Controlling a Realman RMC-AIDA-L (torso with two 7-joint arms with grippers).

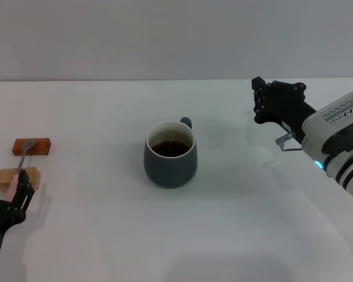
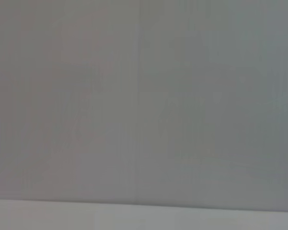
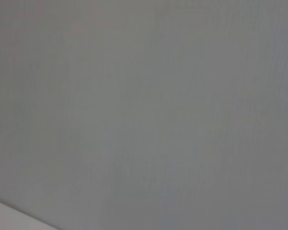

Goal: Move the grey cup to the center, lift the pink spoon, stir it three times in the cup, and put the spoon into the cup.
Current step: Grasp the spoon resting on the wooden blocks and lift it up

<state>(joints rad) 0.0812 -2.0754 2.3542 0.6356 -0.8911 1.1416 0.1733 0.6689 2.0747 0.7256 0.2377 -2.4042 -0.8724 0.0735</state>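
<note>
The cup [image 1: 170, 154] stands upright near the middle of the white table [image 1: 235, 223], dark liquid inside it and its small handle turned toward the far side. Nothing touches it.

Off at the table's left edge lie two wooden blocks, a reddish one [image 1: 32, 146] farther back and a paler one [image 1: 17, 177] nearer. The spoon [image 1: 23, 157] rests across them, its metal bowl on the reddish block and its pink handle running down to the paler one.

The left gripper [image 1: 20, 187] sits low at that corner, its dark fingers right at the near end of the spoon's handle. Whether they are closed on it or merely beside it, I cannot tell.

The right gripper [image 1: 265, 100] hangs above the table well to the right of the cup, holding nothing. I cannot make out how its fingers stand.

Both wrist views show only blank grey wall with a pale strip of table.
</note>
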